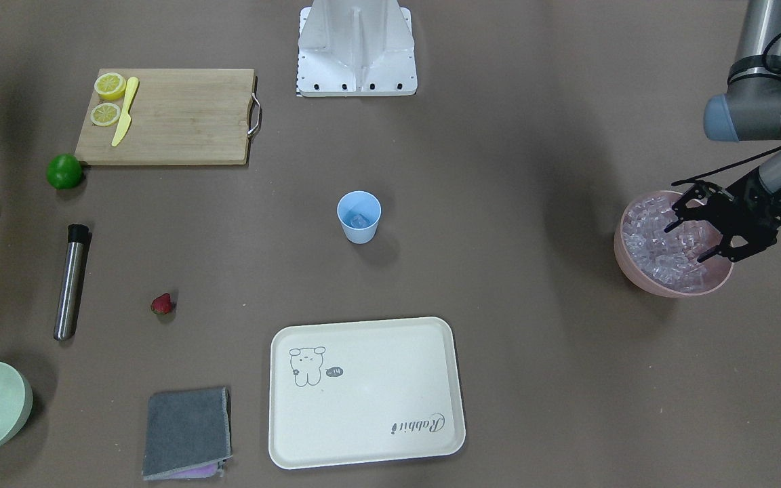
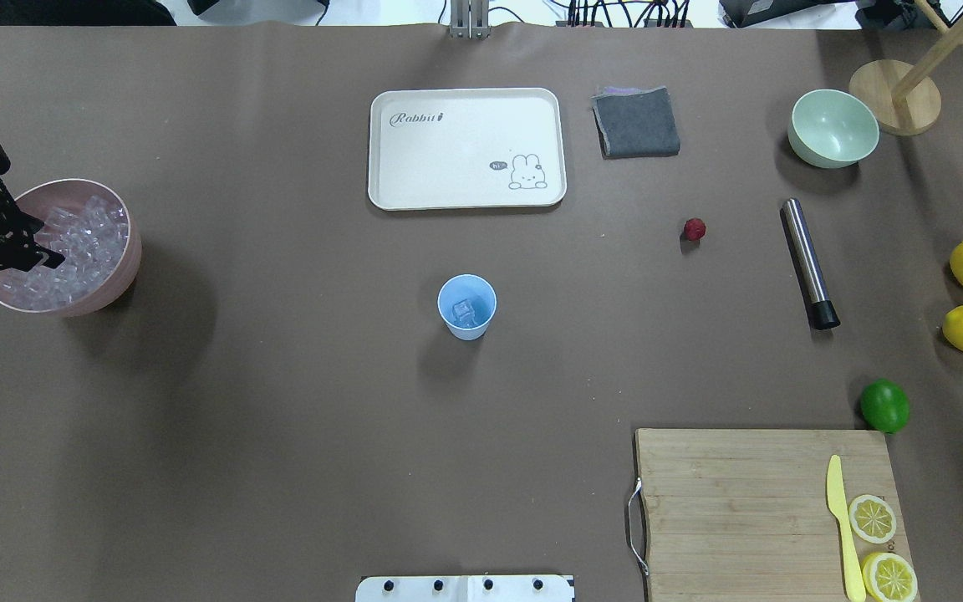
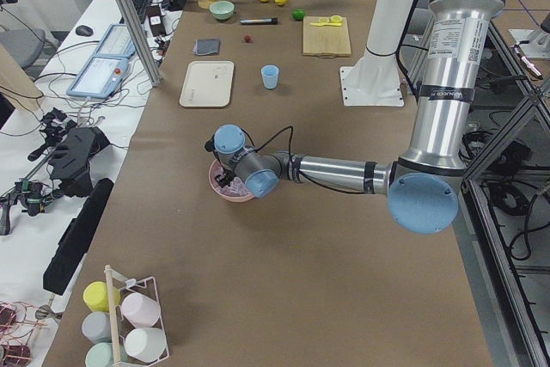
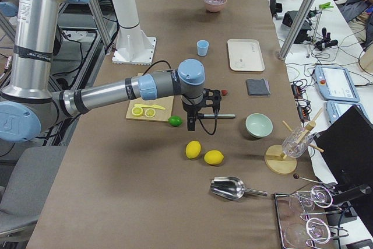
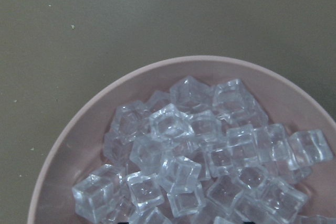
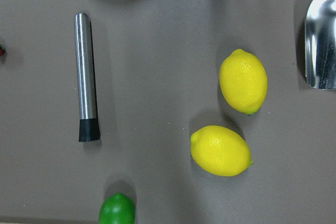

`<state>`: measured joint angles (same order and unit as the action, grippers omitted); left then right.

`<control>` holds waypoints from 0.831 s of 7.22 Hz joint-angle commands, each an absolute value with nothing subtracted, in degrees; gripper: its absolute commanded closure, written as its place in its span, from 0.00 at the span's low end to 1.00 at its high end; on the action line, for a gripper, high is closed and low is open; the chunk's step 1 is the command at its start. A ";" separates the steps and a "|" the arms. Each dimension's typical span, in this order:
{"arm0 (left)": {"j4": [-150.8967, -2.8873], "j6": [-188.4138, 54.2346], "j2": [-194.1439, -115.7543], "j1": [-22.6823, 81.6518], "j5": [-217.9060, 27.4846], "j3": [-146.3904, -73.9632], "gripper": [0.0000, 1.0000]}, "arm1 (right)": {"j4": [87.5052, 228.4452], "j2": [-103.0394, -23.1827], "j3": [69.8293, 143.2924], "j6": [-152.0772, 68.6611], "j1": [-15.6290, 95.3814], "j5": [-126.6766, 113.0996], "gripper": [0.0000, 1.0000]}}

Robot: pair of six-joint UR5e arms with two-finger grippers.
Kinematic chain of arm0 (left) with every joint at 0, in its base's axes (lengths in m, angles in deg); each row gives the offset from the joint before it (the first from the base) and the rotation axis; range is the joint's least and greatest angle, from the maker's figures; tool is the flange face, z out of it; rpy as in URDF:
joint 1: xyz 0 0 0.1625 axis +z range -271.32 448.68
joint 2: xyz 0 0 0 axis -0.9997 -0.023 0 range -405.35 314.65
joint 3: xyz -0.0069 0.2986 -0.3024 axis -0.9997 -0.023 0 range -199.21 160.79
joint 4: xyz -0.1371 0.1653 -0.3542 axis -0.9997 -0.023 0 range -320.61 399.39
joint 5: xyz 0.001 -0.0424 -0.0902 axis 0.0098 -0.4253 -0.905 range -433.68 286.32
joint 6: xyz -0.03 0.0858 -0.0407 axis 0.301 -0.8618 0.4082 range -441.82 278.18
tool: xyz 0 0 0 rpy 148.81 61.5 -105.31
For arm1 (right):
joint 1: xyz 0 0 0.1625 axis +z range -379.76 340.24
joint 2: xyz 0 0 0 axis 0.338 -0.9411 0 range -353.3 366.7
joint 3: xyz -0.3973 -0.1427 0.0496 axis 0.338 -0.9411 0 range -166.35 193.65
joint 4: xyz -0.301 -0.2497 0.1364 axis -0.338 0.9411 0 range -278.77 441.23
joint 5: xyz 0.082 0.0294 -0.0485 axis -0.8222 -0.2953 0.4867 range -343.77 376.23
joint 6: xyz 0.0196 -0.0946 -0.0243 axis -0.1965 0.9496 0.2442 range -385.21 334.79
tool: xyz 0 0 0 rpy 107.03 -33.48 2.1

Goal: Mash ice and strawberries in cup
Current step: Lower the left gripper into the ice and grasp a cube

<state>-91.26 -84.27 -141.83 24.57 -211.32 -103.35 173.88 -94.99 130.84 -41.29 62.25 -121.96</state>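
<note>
Over the pink bowl: left pincer (image 1: 701,229) hovers with its jaws apart above the ice (image 1: 662,244) heaped in the pink bowl (image 1: 624,252); nothing is gripped.
Step in hand: likely fetching another cube for the cup.
Doing it well: settle on one cube sitting proud near the bowl's middle, straddle it alone, close gently since it looks slick, lift straight up clear of the rim.
Cup (image 2: 466,307): light blue, upright, well away from the pink bowl toward mid-bench, one cube seemingly inside.
Strawberry (image 2: 695,228): dark red, on the bench, farther from the pink bowl than the cup, not yet in.
Right pincer: wide open and empty, held above the bench near the cutting board.
</note>
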 commanded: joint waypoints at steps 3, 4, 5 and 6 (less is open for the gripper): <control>-91.13 -84.28 -141.86 26.54 -212.28 -102.97 0.25 | 173.95 -95.43 131.86 -41.29 62.33 -121.58 0.00; -91.04 -84.19 -142.03 27.59 -212.28 -102.79 0.29 | 173.95 -95.43 131.95 -41.29 62.33 -121.58 0.00; -91.13 -84.28 -141.77 28.21 -212.28 -102.36 0.37 | 173.95 -95.43 131.95 -41.38 62.42 -121.49 0.00; -91.13 -84.46 -141.77 28.30 -212.54 -102.26 0.38 | 173.95 -95.43 132.13 -41.29 62.86 -121.49 0.00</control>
<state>-91.13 -84.30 -141.86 27.79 -212.32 -102.54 173.95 -95.40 131.97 -41.32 62.50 -121.53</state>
